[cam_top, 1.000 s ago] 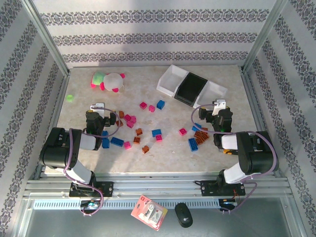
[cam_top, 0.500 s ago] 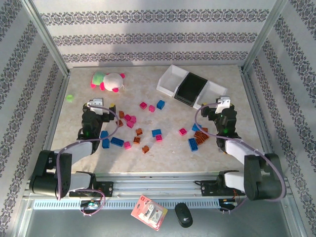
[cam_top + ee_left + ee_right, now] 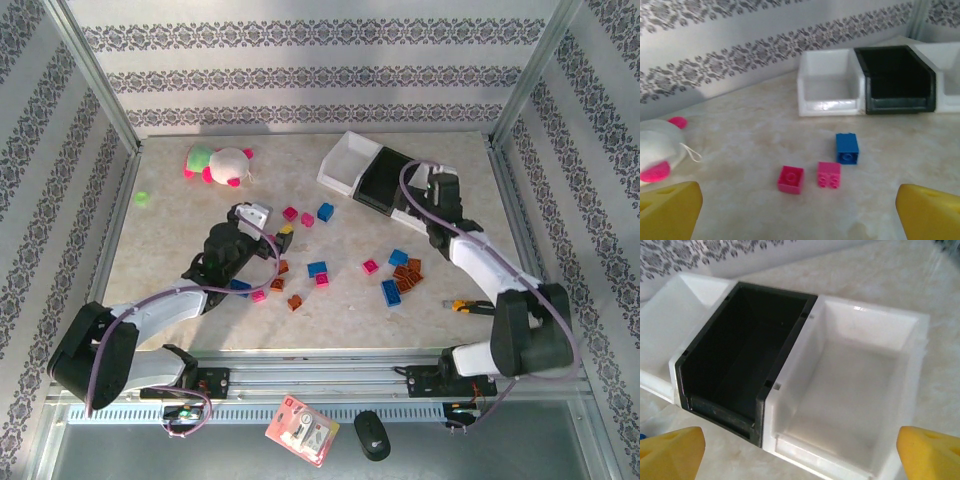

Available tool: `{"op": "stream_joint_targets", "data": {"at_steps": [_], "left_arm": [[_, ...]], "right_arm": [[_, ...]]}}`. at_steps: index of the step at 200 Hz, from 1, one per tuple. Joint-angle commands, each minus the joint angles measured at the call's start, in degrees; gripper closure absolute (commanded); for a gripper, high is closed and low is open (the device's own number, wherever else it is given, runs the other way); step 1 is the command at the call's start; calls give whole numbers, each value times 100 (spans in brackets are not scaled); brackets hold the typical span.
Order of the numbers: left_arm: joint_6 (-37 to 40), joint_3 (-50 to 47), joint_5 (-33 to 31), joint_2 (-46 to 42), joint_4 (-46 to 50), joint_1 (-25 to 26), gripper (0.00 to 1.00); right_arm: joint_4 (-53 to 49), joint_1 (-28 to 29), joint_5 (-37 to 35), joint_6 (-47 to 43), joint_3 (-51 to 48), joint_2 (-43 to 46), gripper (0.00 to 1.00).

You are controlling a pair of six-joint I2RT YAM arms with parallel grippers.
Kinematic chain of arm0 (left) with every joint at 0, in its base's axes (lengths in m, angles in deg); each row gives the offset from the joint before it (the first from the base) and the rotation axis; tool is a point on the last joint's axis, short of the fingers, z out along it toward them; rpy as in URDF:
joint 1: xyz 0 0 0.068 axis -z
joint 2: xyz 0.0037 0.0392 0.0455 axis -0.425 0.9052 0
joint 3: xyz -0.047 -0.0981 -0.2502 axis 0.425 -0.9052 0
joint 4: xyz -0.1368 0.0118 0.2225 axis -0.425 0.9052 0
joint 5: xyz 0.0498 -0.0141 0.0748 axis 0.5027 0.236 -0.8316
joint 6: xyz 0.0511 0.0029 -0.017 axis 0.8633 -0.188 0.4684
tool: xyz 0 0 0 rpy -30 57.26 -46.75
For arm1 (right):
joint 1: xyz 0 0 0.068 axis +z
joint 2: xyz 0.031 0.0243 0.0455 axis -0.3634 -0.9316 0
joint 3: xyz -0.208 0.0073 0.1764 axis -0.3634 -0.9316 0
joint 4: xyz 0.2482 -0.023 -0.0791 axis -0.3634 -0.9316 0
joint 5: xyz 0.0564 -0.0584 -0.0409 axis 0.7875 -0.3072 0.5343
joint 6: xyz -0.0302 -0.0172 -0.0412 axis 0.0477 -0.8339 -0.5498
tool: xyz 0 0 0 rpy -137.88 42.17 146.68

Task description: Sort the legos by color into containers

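Left end effector (image 3: 800,220) is spread wide with nothing between the fingers, raised over the middle of the worktop (image 3: 150,240), facing the pink bricks (image 3: 791,179) and a blue brick (image 3: 846,148) just ahead. Right end effector (image 3: 800,457) is also spread and empty, hanging above the black tray (image 3: 740,360) and right white tray (image 3: 850,390) toward the far right corner. Containers (image 3: 345,165) sit in a row near the far edge and all look empty. Legos (image 3: 405,275) lie loose across the middle, so I'd say sorting hasn't started. Risks: the two pinks lie close together, so wide fingers closing could catch both or shove one aside. The orange-brown cluster toward the right edge is packed touching, same problem. A right arm descent from here could clip a tray wall and skid the row. Room: open worktop between bricks and trays. Plush toy (image 3: 220,163) is in the far left corner, well apart. Frame posts run tight along both side edges.
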Motion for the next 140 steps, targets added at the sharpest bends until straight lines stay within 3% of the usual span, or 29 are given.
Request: {"op": "stream_joint_targets", "data": {"at_steps": [1, 12, 57, 103, 140], "left_arm": [[70, 122, 48, 103, 175, 149, 1], [56, 98, 39, 92, 188, 173, 1], [98, -5, -55, -42, 274, 218, 1], [214, -46, -131, -78, 316, 218, 1], [226, -66, -147, -125, 336, 219, 1]], "right_arm": [[-715, 98, 30, 622, 616, -582, 2], [-708, 114, 39, 788, 867, -870, 2], [-997, 128, -19, 1264, 1744, -1915, 21], [-1168, 139, 152, 1214, 2327, -2646, 41], [-1300, 193, 273, 1162, 2522, -2837, 64]]}}
